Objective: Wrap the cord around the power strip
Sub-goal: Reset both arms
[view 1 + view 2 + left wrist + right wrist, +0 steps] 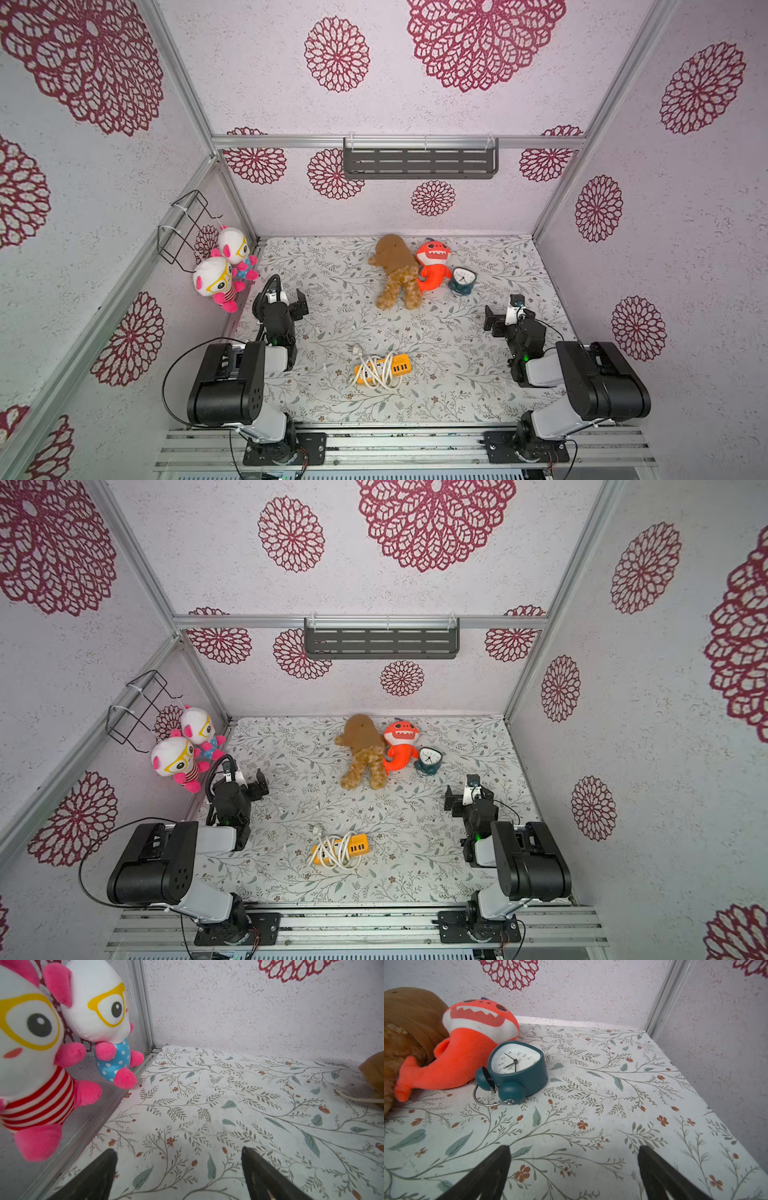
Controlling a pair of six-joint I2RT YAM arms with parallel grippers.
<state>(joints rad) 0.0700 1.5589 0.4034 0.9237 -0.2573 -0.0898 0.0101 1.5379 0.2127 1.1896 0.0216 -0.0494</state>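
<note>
Cord (376, 372) lies in loose white loops across the strip (404, 361), front-centre of the table (478, 386), between the two arms; both top views agree. Several loops sag off the near side onto the table. Plug (355, 349) lies free just beyond the strip's far-left corner. The orange end with the USB ports is bare, on your right.

Left jaws: wide apart, empty, moving near the pink toys (216, 284). Right jaws: wide apart, empty, moving near the clock (462, 280). Both are well apart from the strip, and neither wrist view shows it.

Judgement: the wrap looks mostly on, but slack.
- Bring the right jaws down on the bare orange end and pin it. Don't close on the loops; they would likely drag off.
- Take the cord with the left jaws just behind the plug and draw the slack snug over the strip.
- Keep the pull low and across the strip, so the loops don't slide off an end.
- Risk: the strip looks light and may skid if left unpinned.
</note>
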